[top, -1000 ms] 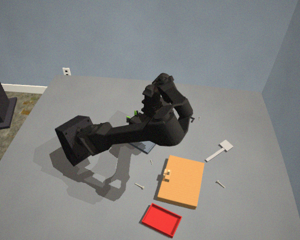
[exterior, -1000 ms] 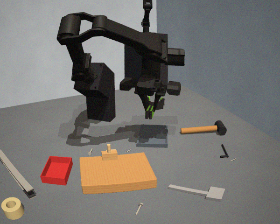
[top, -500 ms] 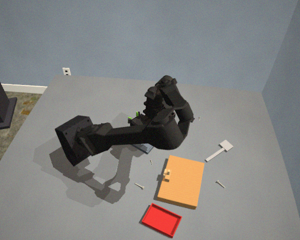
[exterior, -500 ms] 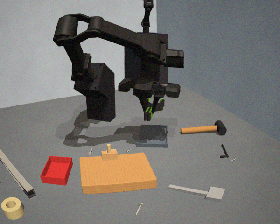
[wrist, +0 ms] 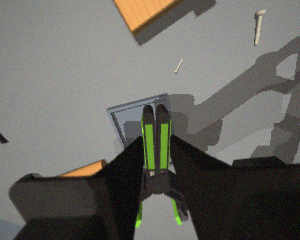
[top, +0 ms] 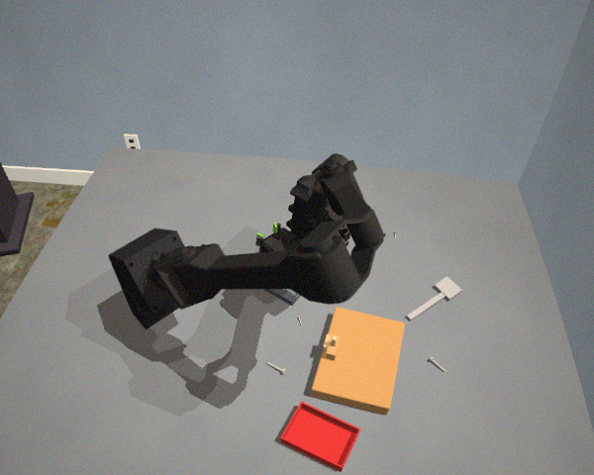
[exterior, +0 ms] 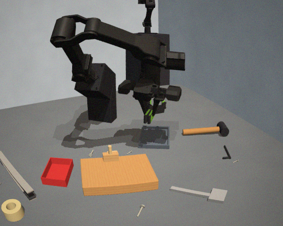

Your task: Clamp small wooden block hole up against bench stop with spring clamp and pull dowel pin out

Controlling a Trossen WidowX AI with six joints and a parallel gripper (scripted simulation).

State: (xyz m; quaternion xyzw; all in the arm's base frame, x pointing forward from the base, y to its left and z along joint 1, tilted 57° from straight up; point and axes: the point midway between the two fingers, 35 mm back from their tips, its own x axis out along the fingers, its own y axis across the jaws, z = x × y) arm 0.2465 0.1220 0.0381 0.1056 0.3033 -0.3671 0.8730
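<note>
My gripper (exterior: 149, 113) (wrist: 156, 140) is shut on the spring clamp (exterior: 161, 108) (wrist: 157, 182), black with green parts. It squeezes the green-striped handles together; the green-tipped jaws stand apart. Both are in the air over the grey-blue tray (exterior: 153, 147) (wrist: 137, 103). In the top view the arm largely hides the clamp. The wooden board (top: 361, 357) (exterior: 119, 172) carries the bench stop at one edge. The small wooden block (exterior: 114, 152) sits beside the stop, largely behind it in the exterior view. The dowel pin (top: 334, 339) (exterior: 109, 149) stands upright in the block.
A red tray (top: 310, 454) (exterior: 54, 182) lies beside the board. A mallet (exterior: 201, 130), a hex key (exterior: 228, 155), a grey paddle-shaped tool (top: 446, 288) (exterior: 217, 195), a tape roll (exterior: 15, 213) and a long grey tool (exterior: 14, 171) lie around. Several small screws are scattered near the board.
</note>
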